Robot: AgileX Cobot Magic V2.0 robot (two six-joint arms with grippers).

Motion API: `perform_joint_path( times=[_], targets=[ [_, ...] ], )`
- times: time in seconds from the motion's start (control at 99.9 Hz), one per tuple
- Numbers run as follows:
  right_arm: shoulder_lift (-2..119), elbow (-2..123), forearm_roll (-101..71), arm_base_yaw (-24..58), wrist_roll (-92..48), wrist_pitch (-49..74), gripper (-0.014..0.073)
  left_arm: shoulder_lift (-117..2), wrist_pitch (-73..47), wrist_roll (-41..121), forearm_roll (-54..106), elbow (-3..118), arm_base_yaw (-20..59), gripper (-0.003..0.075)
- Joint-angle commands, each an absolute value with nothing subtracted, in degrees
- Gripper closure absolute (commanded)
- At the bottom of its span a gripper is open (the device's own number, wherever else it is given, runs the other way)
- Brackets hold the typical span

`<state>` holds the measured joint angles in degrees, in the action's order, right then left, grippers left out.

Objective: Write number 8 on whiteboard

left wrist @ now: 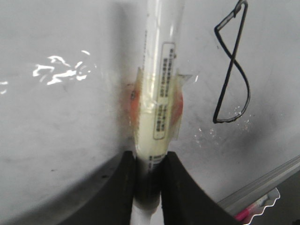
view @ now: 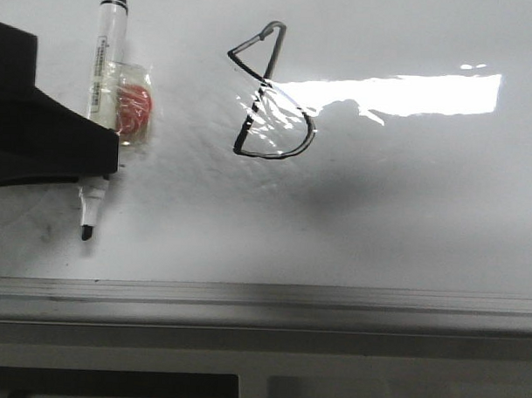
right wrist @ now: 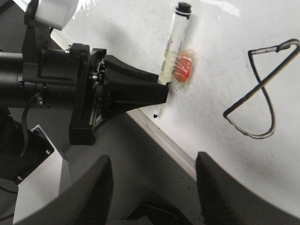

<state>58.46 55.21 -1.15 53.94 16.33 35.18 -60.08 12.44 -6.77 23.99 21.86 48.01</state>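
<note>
The number 8 (view: 271,93) is drawn in thin black line on the whiteboard (view: 405,213), roughly mid-board, well back from the near edge. Upper loop is a pointed triangle, lower loop a rounded D. A bright glare strip and a wrinkled shiny patch overlap the crossover and the top of the lower loop. Figure is shorter than the marker.

Marker (view: 102,88) sits toward the board's left side, well apart from the 8, lying roughly front to back: black cap end toward the far edge, bare tip (view: 87,230) toward the near edge. Tip on or just off the surface, can't tell. A red blob under clear tape (view: 134,107) is strapped to the barrel on the side facing the 8.

Left end effector (left wrist: 149,183) is clenched on the marker's lower barrel, one black finger on each side, just above the nib end.

Right end effector (right wrist: 152,187) is released, fingers spread wide with nothing between them, off the near edge of the board.

Grey metal edge rail (view: 263,297) runs along the board's near edge. No containers visible.
</note>
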Motion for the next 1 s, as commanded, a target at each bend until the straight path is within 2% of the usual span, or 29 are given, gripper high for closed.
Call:
perform_joint_path(
  times=[0.0, 0.08, 0.09, 0.18, 0.37, 0.42, 0.53, 0.59, 0.64, 0.71, 0.76, 0.91, 0.991],
  targets=[
    [57.3, 56.69, -1.05, 53.9, 16.4, 31.94, 0.0251, -59.64, 17.12, -6.93, 23.97, 23.58, 47.94, 0.0656],
    [57.3, 56.69, -1.05, 53.9, 16.4, 32.27, 0.0251, -59.64, 17.12, -6.93, 23.97, 23.58, 47.94, 0.053],
    [57.3, 56.69, -1.05, 53.9, 16.4, 32.27, 0.0251, -59.64, 17.12, -6.93, 23.97, 23.58, 47.94, 0.0493],
    [57.3, 56.69, -1.05, 53.9, 16.4, 32.27, 0.0251, -59.64, 17.12, -6.93, 23.97, 23.58, 47.94, 0.0389],
    [57.22, 56.69, 0.35, 53.9, 15.68, 32.51, 0.0275, -59.25, 17.26, -6.93, 24.35, 23.58, 47.94, 0.0373],
    [55.94, 56.69, 2.17, 53.9, 15.68, 32.51, 0.0335, -58.6, 17.26, -6.93, 24.35, 23.58, 47.94, 0.0373],
    [52.98, 56.43, 5.72, 53.9, 15.68, 32.61, 0.0554, -55.73, 17.26, -6.93, 24.35, 23.58, 47.94, 0.0374],
    [51.01, 55.7, 7.54, 53.9, 15.78, 32.31, 0.0664, -53.79, 17.16, -6.93, 24.08, 23.58, 47.94, 0.04],
    [49.13, 54.78, 9.25, 53.9, 15.78, 31.74, 0.0655, -51.92, 17.16, -6.93, 22.99, 23.46, 47.94, 0.0463],
    [45.79, 52.52, 12.59, 53.9, 15.78, 29.84, 0.0656, -48.71, 17.16, -6.67, 19.4, 22.91, 47.94, 0.061],
    [42.96, 50.17, 14.87, 53.9, 15.78, 27.28, 0.0656, -45.97, 17.49, -6.67, 17.39, 22.18, 47.94, 0.0745],
    [32.39, 39.83, 19.71, 53.9, 15.78, 15.52, 0.0655, -38.49, 17.52, -5.44, 15.26, 18.95, 47.94, 0.0741],
    [27.11, 34.45, 19.71, 53.9, 15.78, 13.36, 0.0655, -34.47, 17.52, -5.31, 14.0, 16.52, 47.94, 0.0741]
  ],
)
